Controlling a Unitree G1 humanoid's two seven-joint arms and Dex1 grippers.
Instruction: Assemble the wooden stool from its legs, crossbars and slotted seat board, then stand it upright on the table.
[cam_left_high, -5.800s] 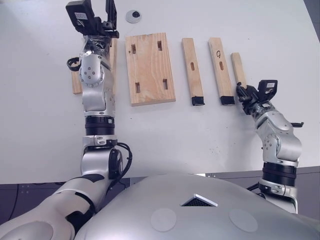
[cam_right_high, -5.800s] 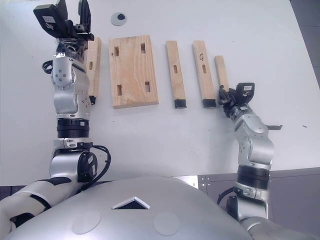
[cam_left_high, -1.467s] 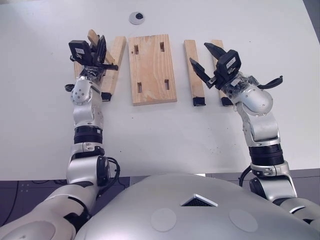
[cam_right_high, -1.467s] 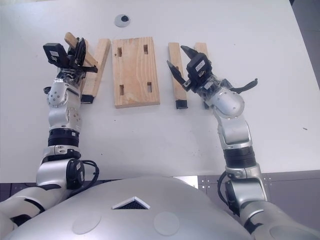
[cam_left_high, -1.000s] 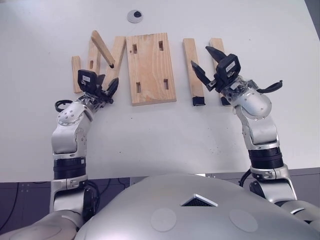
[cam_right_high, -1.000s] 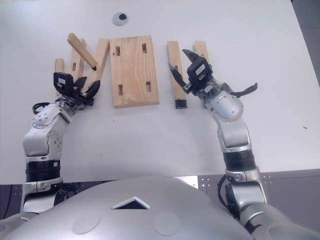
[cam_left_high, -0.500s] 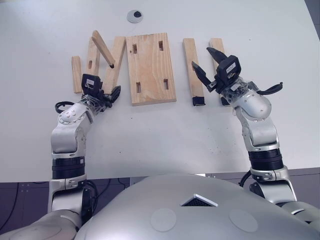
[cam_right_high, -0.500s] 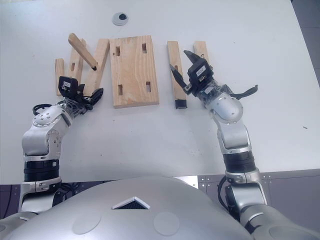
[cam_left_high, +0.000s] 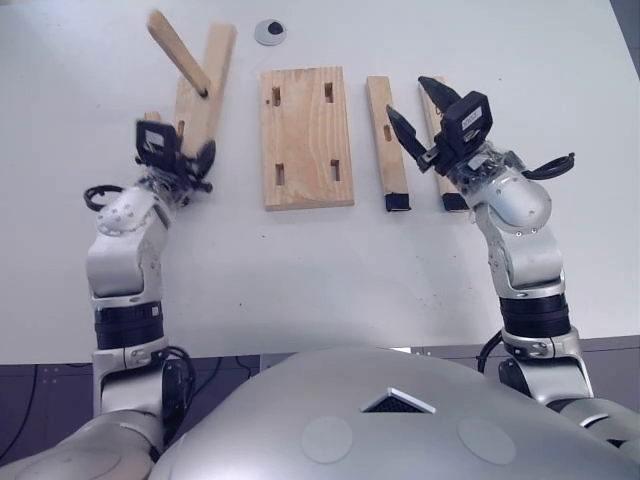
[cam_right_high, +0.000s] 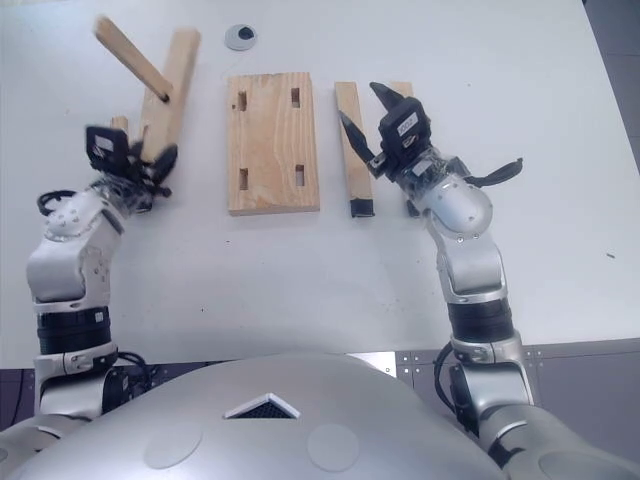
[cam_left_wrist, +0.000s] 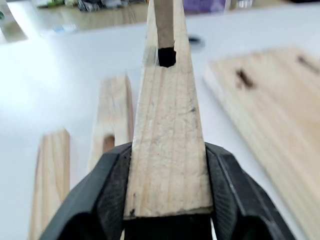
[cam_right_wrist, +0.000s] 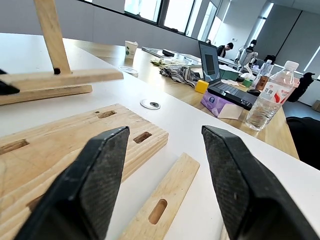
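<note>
Nearest the robot on the white table (cam_left_high: 330, 260), both arms are stretched over a row of stool parts. The left gripper (cam_left_high: 176, 158) has its fingers clamped on the near end of a leg (cam_left_high: 205, 85), which looks raised off the table. Gripping that end likely keeps the slot clear, since a crossbar (cam_left_high: 178, 50) is plugged into the slot and leans out of it. To the left of this leg lie a second slotted leg (cam_left_wrist: 111, 120) and a short crossbar (cam_left_wrist: 49, 170), both flat on the table.

The right gripper (cam_left_high: 408, 98) hovers with its fingers spread wide and holds nothing. It hangs above two more legs, one (cam_left_high: 385, 140) just beside the seat board (cam_left_high: 305, 135) and one (cam_left_high: 450, 190) farther right, probably ready to help with the leg in the left gripper. The seat board lies flat in the middle, slots facing up. Beyond it sits a small round disc (cam_left_high: 269, 32).
</note>
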